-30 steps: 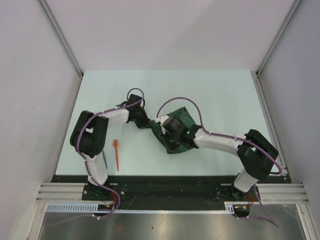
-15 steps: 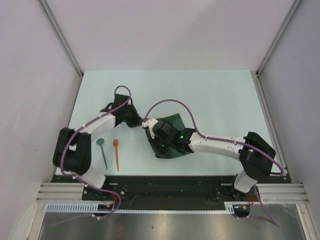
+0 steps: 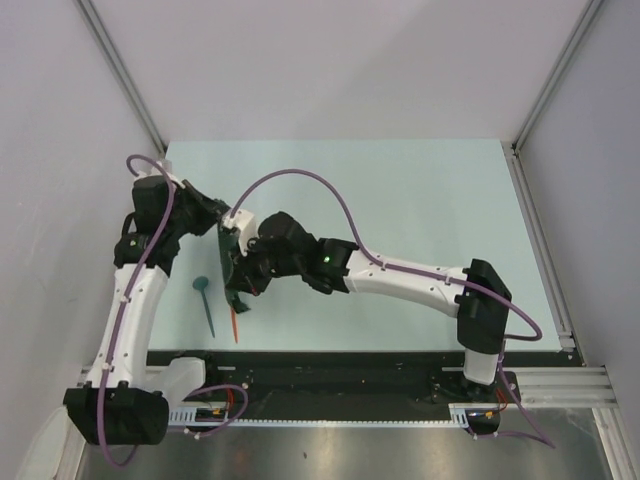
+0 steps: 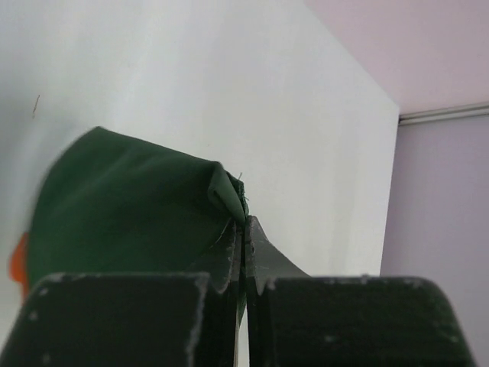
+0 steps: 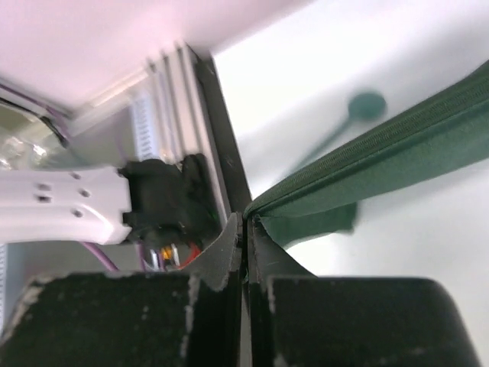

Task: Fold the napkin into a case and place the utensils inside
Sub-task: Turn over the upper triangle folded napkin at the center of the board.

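The dark green napkin (image 3: 231, 268) hangs as a narrow strip above the table's left part, stretched between my two grippers. My left gripper (image 3: 225, 208) is shut on its far corner (image 4: 229, 191). My right gripper (image 3: 241, 290) is shut on its near corner (image 5: 263, 205). The cloth also shows in the left wrist view (image 4: 122, 202) and in the right wrist view (image 5: 390, 157). The teal utensil (image 3: 205, 301) lies on the table just left of the cloth and shows blurred in the right wrist view (image 5: 357, 108). The orange-red utensil (image 3: 236, 324) lies partly hidden under the cloth's near end; a bit of it shows in the left wrist view (image 4: 17, 264).
The pale table (image 3: 420, 200) is bounded by grey walls at the left, back and right. A black rail (image 3: 330, 360) runs along the near edge by the arm bases. The right arm (image 3: 400, 283) reaches across the table's middle.
Both arms have swung left with the napkin, lifting it off the table's middle and pulling it into a strip over the utensils. The left arm has drawn back toward the left wall.
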You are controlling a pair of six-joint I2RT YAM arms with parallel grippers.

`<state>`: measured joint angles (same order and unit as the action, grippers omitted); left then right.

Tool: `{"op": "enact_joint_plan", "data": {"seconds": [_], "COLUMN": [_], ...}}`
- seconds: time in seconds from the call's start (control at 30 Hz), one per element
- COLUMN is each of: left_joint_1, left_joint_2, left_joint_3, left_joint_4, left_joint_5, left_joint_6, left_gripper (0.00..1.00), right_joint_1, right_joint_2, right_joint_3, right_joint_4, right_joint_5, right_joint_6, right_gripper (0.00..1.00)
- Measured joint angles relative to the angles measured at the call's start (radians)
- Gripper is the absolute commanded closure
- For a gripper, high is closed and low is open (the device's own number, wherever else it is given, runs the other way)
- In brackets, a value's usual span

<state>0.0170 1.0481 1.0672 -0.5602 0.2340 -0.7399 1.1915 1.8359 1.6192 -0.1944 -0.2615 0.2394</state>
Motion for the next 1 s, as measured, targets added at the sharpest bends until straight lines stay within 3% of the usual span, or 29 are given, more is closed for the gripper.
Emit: {"op": "enact_joint_plan", "data": {"seconds": [0.1,0.23,0.4,0.53,0.73,0.97,1.0], "left_joint_1": [-0.011,-0.097,-0.289,-0.423,-0.53,-0.591,-0.595], "left_joint_2": [0.009,0.137,0.447,0.663,0.868,0.994,1.01], "left_joint_3": [0.021,0.018,0.018,0.04,0.182,0.29,0.304], "left_joint_4": [0.004,0.046,0.179,0.266,0.364,0.438,0.439], "left_joint_5": [0.002,0.005,-0.016,-0.023,-0.014,0.01,0.01], "left_joint_6": [-0.002,-0.017,-0.043,-0.066,-0.101,-0.117,-0.117], "left_gripper": [1.0,1.0,1.0,1.0,1.0,1.0,0.94], "right_joint_1": [-0.019,-0.097,-0.235,-0.351,-0.515,-0.612,-0.621], "right_joint_2": [-0.039,-0.125,-0.215,-0.306,-0.391,-0.395,-0.405], "right_joint_3": [-0.084,-0.33,-0.711,-0.972,-1.13,-1.194,-1.201], "right_joint_4": [0.124,0.311,0.513,0.568,0.629,0.624,0.618], "right_joint_5": [-0.046,-0.107,-0.163,-0.212,-0.272,-0.275,-0.268], "right_joint_6": [0.048,0.14,0.258,0.304,0.3,0.269,0.267], "right_gripper": [1.0,1.0,1.0,1.0,1.0,1.0,1.0]}}
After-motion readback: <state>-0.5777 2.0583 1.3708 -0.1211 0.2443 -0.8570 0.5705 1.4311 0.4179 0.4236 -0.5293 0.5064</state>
